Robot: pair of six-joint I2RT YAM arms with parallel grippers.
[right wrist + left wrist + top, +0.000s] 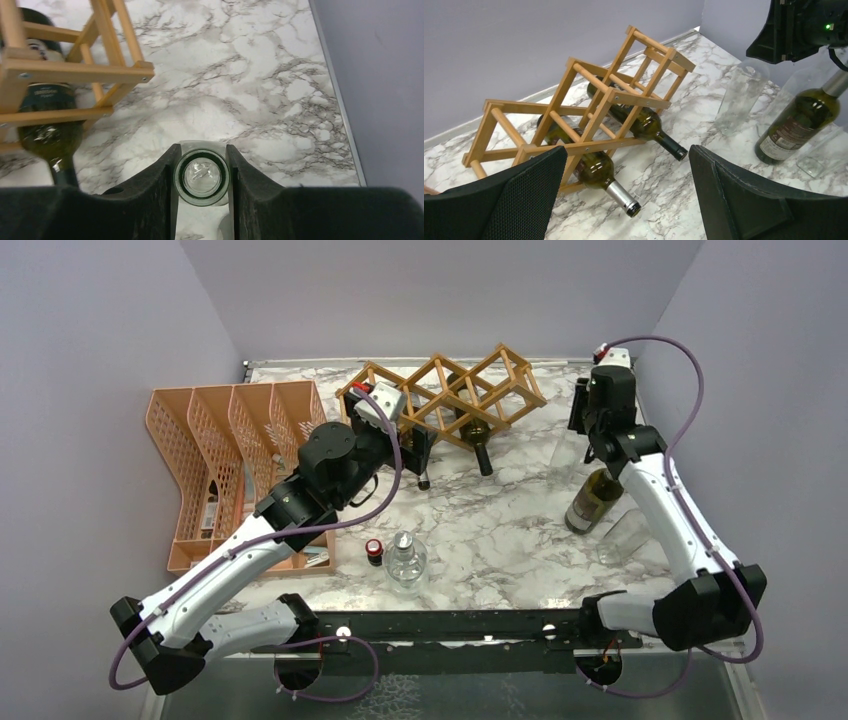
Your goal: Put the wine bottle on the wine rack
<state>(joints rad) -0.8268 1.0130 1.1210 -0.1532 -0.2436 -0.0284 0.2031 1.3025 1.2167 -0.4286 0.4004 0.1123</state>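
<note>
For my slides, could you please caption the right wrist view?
Right gripper clamps a clear glass bottle by its top; wine rack holding a dark bottle at left.

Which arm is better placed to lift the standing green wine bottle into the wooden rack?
Right. The right claw is shut on the neck of a clear glass bottle, but close to the standing wine bottle. The left claw hangs open near the wine rack, holding nothing, apart from that bottle.

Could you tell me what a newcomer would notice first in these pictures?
The right gripper is clamped on the top of a standing clear glass bottle at the right side of the table. At the far centre sits the wooden wine rack, two dark bottles lying in its cells, with the open left gripper hovering near it. An orange mesh organiser stands on the left.
</note>
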